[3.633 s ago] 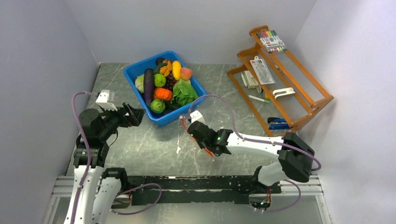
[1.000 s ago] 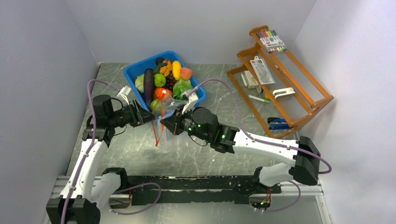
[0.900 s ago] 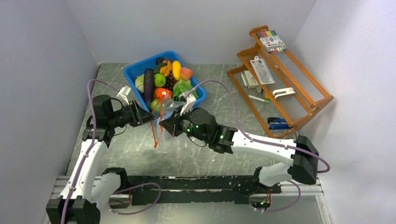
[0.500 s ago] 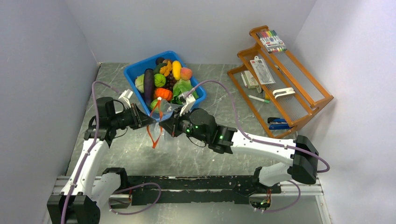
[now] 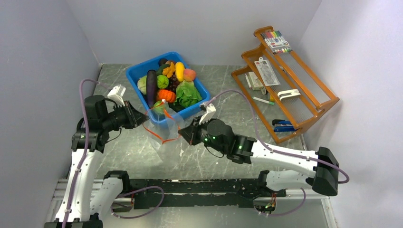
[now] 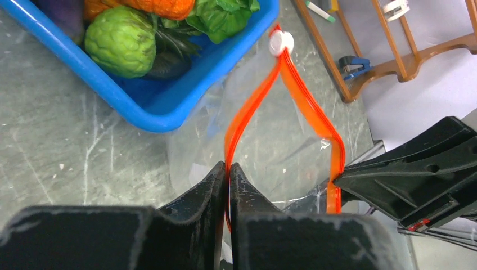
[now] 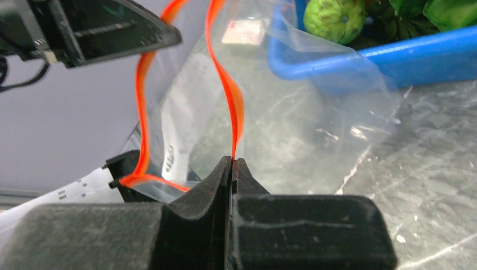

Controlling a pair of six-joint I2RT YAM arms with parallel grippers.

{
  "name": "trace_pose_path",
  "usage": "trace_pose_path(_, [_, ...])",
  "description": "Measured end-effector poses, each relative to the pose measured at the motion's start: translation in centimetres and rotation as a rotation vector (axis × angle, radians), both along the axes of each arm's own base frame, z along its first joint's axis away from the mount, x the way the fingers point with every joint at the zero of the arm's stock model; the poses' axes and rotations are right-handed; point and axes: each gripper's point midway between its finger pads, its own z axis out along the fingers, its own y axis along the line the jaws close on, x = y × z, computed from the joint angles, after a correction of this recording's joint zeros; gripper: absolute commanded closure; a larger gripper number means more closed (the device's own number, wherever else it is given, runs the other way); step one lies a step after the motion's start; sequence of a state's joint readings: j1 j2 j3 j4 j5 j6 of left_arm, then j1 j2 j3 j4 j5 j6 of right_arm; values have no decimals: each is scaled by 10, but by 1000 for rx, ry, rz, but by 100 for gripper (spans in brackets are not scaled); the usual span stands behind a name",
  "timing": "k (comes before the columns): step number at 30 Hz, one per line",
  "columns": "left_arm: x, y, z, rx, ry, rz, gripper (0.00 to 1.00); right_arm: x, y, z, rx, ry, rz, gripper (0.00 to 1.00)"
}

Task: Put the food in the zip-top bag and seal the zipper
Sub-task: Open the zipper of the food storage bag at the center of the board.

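Observation:
The clear zip-top bag (image 5: 167,130) hangs between my two grippers just in front of the blue bin (image 5: 135,71). Its mouth is spread into an orange loop. My left gripper (image 5: 144,121) is shut on one side of the zipper (image 6: 229,147). My right gripper (image 5: 183,136) is shut on the other side of the zipper (image 7: 238,115). A white slider (image 6: 280,40) sits at the far end of the strip. The food (image 5: 166,85) lies piled in the bin: a green bumpy fruit (image 6: 120,40), purple eggplant, orange and yellow pieces, a peach. No food shows inside the bag.
A wooden rack (image 5: 285,80) stands at the back right with markers, packets and a blue stapler. Grey walls close in the left, back and right sides. The bin's near corner (image 6: 169,118) sits right beside the bag.
The left gripper has shut on the zipper strip. Both arms then drew apart, pulling the bag's mouth open in front of the bin.

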State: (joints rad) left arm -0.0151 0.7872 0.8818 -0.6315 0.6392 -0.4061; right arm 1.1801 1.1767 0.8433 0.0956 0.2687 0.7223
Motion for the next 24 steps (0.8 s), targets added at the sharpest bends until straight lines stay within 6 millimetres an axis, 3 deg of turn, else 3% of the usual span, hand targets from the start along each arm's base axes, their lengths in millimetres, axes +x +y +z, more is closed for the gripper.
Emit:
trace_pose_path(2, [-2, 3, 6, 15, -19, 15, 93, -5, -5, -5, 2, 6, 11, 98])
trace_pose_path(6, [-6, 5, 5, 37, -17, 8, 93, -12, -11, -36, -48, 47, 33, 94])
trace_pose_path(9, [-5, 5, 1, 53, -16, -4, 93, -15, -10, -47, -77, 68, 45, 78])
trace_pose_path(12, [-5, 3, -7, 54, -8, -25, 93, -14, -6, -43, -87, 64, 55, 63])
trace_pose_path(15, [-7, 0, -17, 43, 0, -50, 93, -12, 2, -21, -80, 29, 75, 53])
trace_pose_path(21, [-11, -4, -36, 31, -21, -82, 93, 3, 15, 57, -29, -119, 76, 35])
trace_pose_path(24, [-11, -6, -37, 25, -28, -93, 93, 19, 15, 79, -52, -182, 63, 32])
